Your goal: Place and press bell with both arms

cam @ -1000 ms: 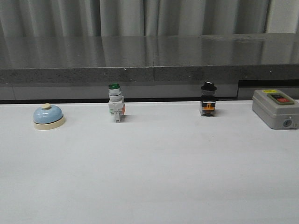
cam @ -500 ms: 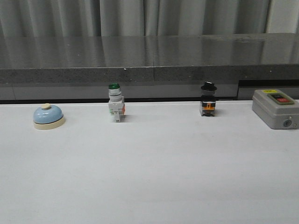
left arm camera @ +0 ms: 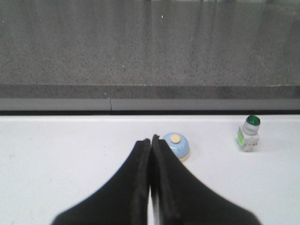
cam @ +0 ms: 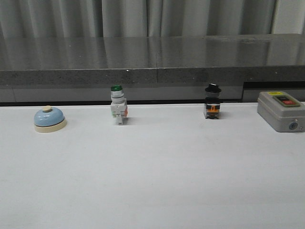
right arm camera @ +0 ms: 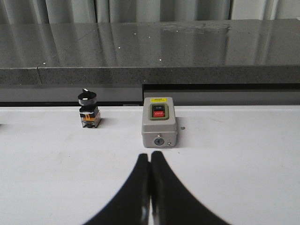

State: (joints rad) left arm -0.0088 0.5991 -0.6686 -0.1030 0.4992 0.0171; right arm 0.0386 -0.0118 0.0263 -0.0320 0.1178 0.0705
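With both our left gripper [left arm camera: 151,143] and right gripper [right arm camera: 150,161] clenched on nothing, we see the bell [cam: 49,119] far left on the table [cam: 157,176], likely light, rigid, slick-domed, best pinched across its cream base.

Light-blue bell [cam: 49,118], cream base and button. White table [cam: 157,176]. Green-capped white switch [cam: 117,105]. Black-capped switch [cam: 212,101], orange detail. Grey box [cam: 281,110], red and black buttons, yellow label. Black grippers [left arm camera: 150,140].

White table [cam: 152,181]; dark speckled stone counter [cam: 152,57] behind; grey curtain [cam: 133,18] beyond.
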